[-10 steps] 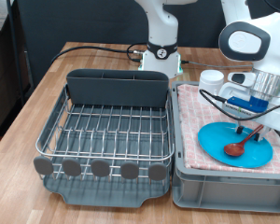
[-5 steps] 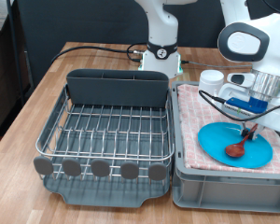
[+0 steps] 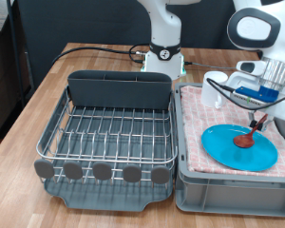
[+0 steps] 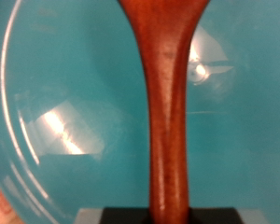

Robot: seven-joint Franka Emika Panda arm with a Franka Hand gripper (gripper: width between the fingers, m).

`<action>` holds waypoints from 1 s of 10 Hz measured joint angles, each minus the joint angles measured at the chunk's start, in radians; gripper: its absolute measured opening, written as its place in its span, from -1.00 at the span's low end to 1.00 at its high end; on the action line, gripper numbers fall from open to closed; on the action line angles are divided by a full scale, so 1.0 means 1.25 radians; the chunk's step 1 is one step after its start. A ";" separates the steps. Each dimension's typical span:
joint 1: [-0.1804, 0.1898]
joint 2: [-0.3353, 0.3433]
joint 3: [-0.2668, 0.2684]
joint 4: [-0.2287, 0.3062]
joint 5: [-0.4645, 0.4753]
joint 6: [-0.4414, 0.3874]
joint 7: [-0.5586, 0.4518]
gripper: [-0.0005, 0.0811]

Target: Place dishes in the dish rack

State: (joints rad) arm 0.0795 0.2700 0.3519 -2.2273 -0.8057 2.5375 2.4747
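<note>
Dish rack: large dark grey plastic tray carrying a silver wire grid, with a tall grey utensil compartment along its far side and a row of round tabs on its near edge; it stands on the wooden surface in the exterior view's left half, and no dish shows in it. Bin: light grey plastic, rectangular, just beside the rack on the exterior view's right, lined with a pink checked cloth. Plate: round, flat, glossy light blue, lying on the cloth inside the bin; the wrist view shows bright glare patches on its glaze. Cup: small, white, cylindrical, upright at the bin's far edge, close to the arm. Spoon: brown smooth wood, rounded bowl and slim handle, tilted with its bowl low over the plate and its handle rising into the tool. Tool: two-fingered, white and blue housing, over the plate's far right part, pinching the spoon's handle; the wrist view shows the handle running between dark pads at the frame's edge and widening toward the bowl.
</note>
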 joint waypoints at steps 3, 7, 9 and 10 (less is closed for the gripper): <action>-0.011 -0.092 0.018 -0.030 0.141 -0.057 -0.088 -0.78; -0.012 -0.217 0.009 -0.086 0.272 -0.130 -0.076 -0.78; -0.011 -0.247 0.007 -0.112 0.290 -0.129 -0.064 -0.78; -0.012 -0.246 0.005 -0.112 0.289 -0.136 -0.046 -0.78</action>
State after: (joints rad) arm 0.0639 -0.0380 0.3582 -2.3672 -0.4442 2.3679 2.4170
